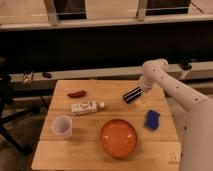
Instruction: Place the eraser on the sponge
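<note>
The eraser (132, 95), a black bar with white stripes, lies tilted at the table's back right. My gripper (142, 92) is right at the eraser's right end, at the tip of the white arm (165, 82) that comes in from the right; it is open and does not hold the bar. The blue sponge (152, 119) sits on the table in front of the eraser and slightly to the right, apart from it and from the gripper.
An orange bowl (118, 138) stands front centre, left of the sponge. A white tube package (86, 107), a red chili-like item (76, 93) and a white cup (62, 126) occupy the left half of the wooden table (60, 155). A dark ledge runs behind.
</note>
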Available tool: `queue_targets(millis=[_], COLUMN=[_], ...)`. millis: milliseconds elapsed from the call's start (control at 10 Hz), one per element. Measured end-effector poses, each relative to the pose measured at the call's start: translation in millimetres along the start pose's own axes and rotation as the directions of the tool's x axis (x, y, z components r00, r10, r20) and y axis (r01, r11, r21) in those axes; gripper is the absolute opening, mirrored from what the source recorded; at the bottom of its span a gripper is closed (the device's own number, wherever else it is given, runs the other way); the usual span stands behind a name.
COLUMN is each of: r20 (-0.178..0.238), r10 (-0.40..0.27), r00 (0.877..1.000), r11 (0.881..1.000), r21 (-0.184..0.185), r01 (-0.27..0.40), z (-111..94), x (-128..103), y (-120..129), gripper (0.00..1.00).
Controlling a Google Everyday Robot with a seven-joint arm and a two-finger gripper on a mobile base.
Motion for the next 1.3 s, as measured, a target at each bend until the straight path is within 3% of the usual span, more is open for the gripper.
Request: queue_targets(millis=[1300], r20=[0.074], r10=[-0.028], r00=[0.997], r11=[0.999], r21=[-0.042], r01=[0.031], z=[36.2], x=[-13.7], y=[-13.2], gripper=[0.8])
